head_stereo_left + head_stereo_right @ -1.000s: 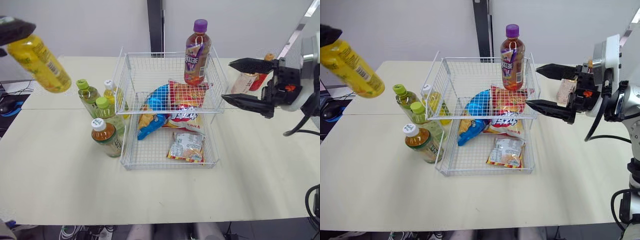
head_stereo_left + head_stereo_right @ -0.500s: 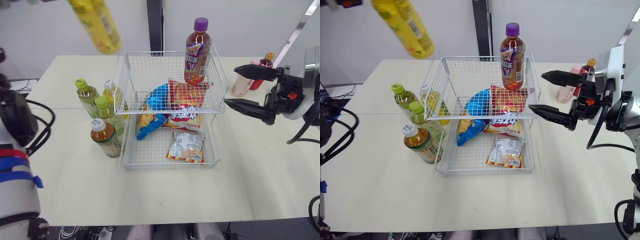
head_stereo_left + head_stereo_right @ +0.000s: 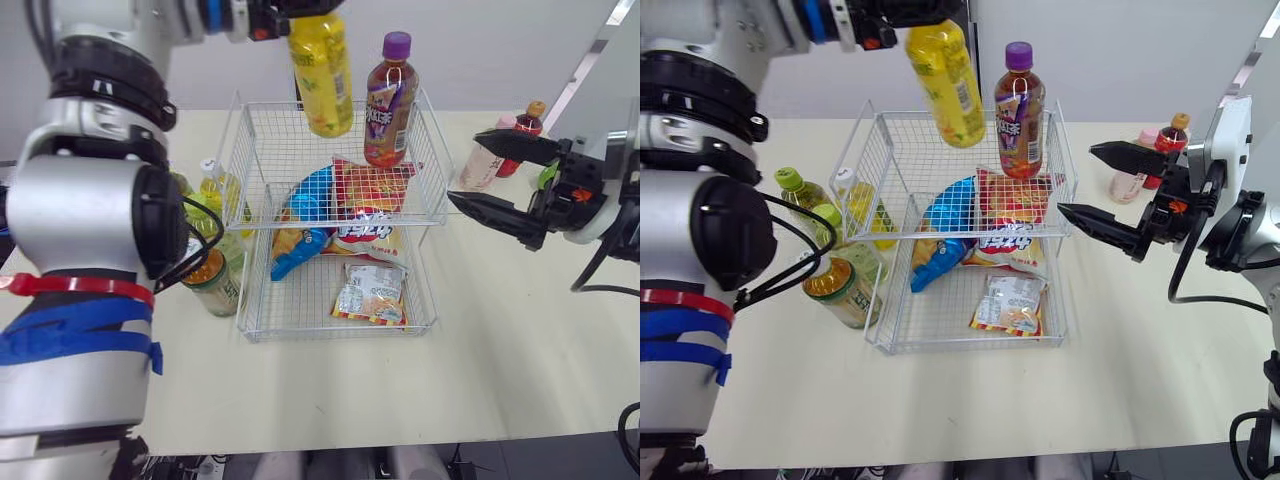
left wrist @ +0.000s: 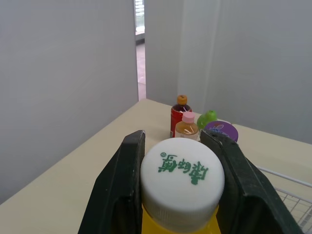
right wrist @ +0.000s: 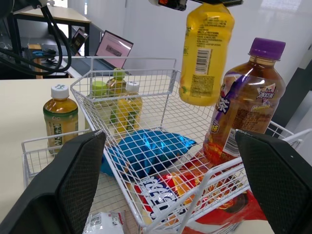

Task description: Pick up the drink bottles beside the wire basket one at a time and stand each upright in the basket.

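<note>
Now: cream table [image 3: 520, 330], white wall [image 3: 480, 40]; left claw [image 4: 181, 165] grips bottle [image 3: 320, 75]; right claw [image 3: 465, 167] agape, empty

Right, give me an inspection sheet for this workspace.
Surface: cream table, no spills seen.
Job's things: yellow bottle hangs over the upper tier of the wire basket; purple-capped bottle stands upright there; four bottles stand at its left, two more bottles at its right.
Clutter: snack packets in the basket.
Grippers: left gripper shut on the yellow bottle's cap; right gripper open, empty, beside the basket.
Cables: black cable loops at the right wrist.
Surroundings: white wall, laptop behind.
</note>
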Controlling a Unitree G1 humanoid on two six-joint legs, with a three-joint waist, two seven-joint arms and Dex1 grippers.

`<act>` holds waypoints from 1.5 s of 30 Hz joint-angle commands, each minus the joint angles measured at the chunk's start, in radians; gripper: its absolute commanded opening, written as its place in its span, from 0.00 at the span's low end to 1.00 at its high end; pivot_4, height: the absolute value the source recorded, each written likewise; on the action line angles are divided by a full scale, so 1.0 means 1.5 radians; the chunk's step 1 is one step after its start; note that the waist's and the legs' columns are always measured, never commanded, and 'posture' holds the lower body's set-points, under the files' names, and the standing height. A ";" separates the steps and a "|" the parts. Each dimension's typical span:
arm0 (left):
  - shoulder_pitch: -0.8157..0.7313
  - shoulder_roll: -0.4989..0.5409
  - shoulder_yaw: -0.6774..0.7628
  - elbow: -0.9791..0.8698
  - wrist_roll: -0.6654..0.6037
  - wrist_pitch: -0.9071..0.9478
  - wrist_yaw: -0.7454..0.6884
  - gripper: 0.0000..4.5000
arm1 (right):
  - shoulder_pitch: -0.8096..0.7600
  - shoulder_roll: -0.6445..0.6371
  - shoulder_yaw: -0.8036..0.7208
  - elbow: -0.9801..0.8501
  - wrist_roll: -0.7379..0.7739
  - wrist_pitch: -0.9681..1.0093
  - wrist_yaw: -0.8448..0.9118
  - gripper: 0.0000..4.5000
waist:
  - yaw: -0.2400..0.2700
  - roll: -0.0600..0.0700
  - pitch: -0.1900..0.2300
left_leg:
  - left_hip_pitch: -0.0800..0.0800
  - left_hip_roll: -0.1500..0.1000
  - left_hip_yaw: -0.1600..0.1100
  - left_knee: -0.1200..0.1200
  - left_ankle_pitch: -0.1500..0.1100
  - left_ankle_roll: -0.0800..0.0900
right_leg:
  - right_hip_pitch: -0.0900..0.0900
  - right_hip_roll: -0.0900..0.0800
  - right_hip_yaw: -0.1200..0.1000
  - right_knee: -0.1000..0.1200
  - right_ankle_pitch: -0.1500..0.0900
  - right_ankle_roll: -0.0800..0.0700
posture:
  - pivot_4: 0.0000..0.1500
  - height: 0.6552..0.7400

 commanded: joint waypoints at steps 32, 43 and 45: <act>0.036 0.007 0.002 -0.083 0.050 -0.022 -0.095 0.99 | 0.005 -0.024 -0.030 -0.033 0.028 -0.002 -0.060 1.00 | -0.002 0.000 0.000 | 0.000 0.000 0.003 0.001 0.000 0.000 | -0.003 0.000 0.004 0.006 0.000 0.000 | 1.00 1.00; 0.094 0.138 0.014 -0.243 0.028 0.099 -0.167 0.99 | -0.014 -0.056 -0.020 -0.012 0.033 0.010 -0.023 1.00 | -0.008 0.000 0.000 | 0.000 0.000 0.003 0.001 0.000 0.000 | -0.004 0.000 0.005 0.007 0.000 0.000 | 1.00 1.00; 0.124 0.168 0.023 -0.289 0.020 0.130 -0.161 0.99 | -0.028 -0.066 -0.008 0.003 0.030 0.008 -0.002 1.00 | -0.010 0.000 0.000 | 0.001 0.001 0.003 0.001 0.000 0.000 | -0.004 0.001 0.005 0.007 0.000 0.000 | 1.00 1.00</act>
